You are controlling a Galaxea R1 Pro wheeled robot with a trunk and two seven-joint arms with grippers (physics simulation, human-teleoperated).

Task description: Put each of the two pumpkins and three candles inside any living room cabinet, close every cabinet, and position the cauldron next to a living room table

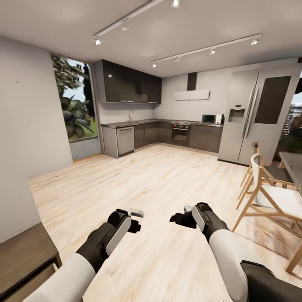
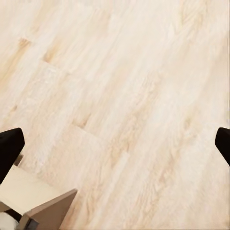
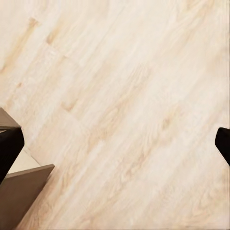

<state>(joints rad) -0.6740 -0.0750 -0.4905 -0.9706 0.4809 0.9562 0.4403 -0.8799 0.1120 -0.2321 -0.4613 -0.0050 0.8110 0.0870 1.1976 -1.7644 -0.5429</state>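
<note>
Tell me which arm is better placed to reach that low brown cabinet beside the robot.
Left, probably. The cabinet sits at the head view's lower left, beside the left gripper. The right gripper is further off, toward the chairs. Both hang open and empty.

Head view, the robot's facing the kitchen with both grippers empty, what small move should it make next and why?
Probably turn the base left toward the dark-brown cabinet at the lower left. Both the left gripper and right gripper hang open over bare wood floor, and ahead are the kitchen cupboards.
</note>
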